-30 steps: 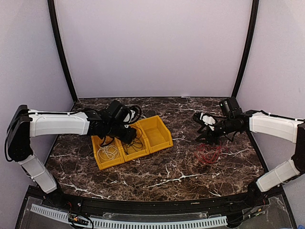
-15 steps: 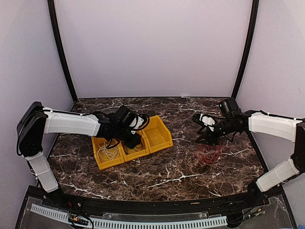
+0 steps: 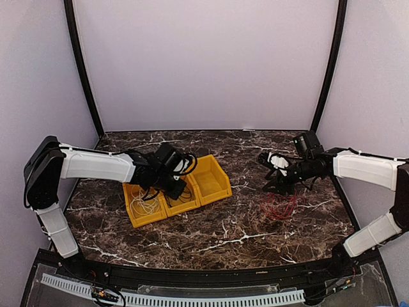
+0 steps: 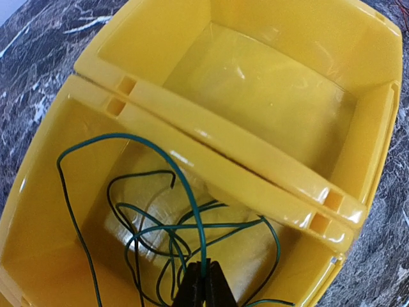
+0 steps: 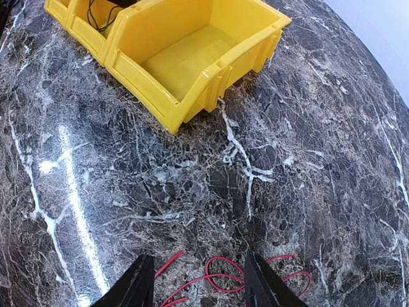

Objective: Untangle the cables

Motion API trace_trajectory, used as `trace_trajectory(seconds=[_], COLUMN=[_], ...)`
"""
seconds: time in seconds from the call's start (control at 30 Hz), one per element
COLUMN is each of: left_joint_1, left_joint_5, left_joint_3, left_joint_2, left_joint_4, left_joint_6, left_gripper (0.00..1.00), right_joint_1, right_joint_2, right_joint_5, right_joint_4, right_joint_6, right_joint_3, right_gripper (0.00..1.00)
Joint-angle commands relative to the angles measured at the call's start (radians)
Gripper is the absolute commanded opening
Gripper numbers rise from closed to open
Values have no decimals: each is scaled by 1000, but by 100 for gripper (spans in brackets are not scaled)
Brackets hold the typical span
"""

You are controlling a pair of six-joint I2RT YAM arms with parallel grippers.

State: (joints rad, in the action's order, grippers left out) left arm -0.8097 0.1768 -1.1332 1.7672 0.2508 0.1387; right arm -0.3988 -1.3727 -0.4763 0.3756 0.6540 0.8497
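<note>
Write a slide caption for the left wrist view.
Left gripper pinching the dark cable coiled in a yellow bin.

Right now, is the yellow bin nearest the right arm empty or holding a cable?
Empty: the bin shows a bare yellow floor in both wrist views. The dark cable sits in the middle bin beside it.

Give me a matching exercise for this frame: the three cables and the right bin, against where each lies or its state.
1. white cable
2. green cable
3. red cable
4. right bin

A. empty
B. on the table
C. in the left bin
D. in the middle bin

Pairs: 1-C, 2-D, 3-B, 4-A
</note>
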Motion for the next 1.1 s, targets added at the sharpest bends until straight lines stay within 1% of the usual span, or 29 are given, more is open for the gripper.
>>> trace_trajectory(seconds=[0.0, 0.1, 0.23, 0.3, 0.33, 0.37, 0.4, 0.47, 0.53, 0.63, 0.7, 0.8, 0.87, 0.97, 1.07], left_joint_1=[4, 4, 3, 2, -3, -9, -22, -35, -39, -47, -69, -145, -191, -239, -260], left_joint_5=[13, 12, -23, -32, -31, -18, -5, 30, 47, 58, 56, 52, 36, -13, -108], left_joint_3=[31, 55, 42, -24, -37, -58, -65, -79, -99, -122, -120, -120, -133, -155, -172], left_joint_2=[-54, -65, -37, -22, -24, -38, -49, -89, -128, -184, -212, -222, -199, -144, -64], left_joint_4=[100, 90, 65, 89, 101, 104, 106, 99, 112, 120, 89, 16, -39, -130, -231], left_joint_6=[147, 199, 204, 201, 194, 188, 174, 145, 124, 112, 80, 20, -4, 18, 43], left_gripper=[0, 0, 0, 10, 20, 24, 31, 39, 43, 47, 48, 49, 50, 50, 50], right_joint_1=[3, 2, 2, 3, 4, 9, 20, 36, 50, 75, 90, 109, 125, 145, 168], right_joint_2=[-5, -5, -4, -3, -3, 0, 2, -2, -5, 4, 1, -28, -56, -116, -184], right_joint_5=[-3, -4, 11, 46, 67, 87, 107, 152, 193, 239, 264, 299, 320, 360, 370], right_joint_4=[-1, 1, -4, -12, 1, 29, 53, 122, 198, 268, 279, 290, 279, 265, 261], right_joint_6=[6, 6, -6, -43, -51, -51, -43, -27, -5, 0, -9, -18, -27, -41, -48], right_joint_3=[6, 8, 10, 23, 36, 49, 62, 95, 117, 126, 112, 90, 82, 97, 141], right_gripper=[50, 50, 50, 51, 51, 51, 52, 53, 55, 58, 60, 61, 61, 61, 61])
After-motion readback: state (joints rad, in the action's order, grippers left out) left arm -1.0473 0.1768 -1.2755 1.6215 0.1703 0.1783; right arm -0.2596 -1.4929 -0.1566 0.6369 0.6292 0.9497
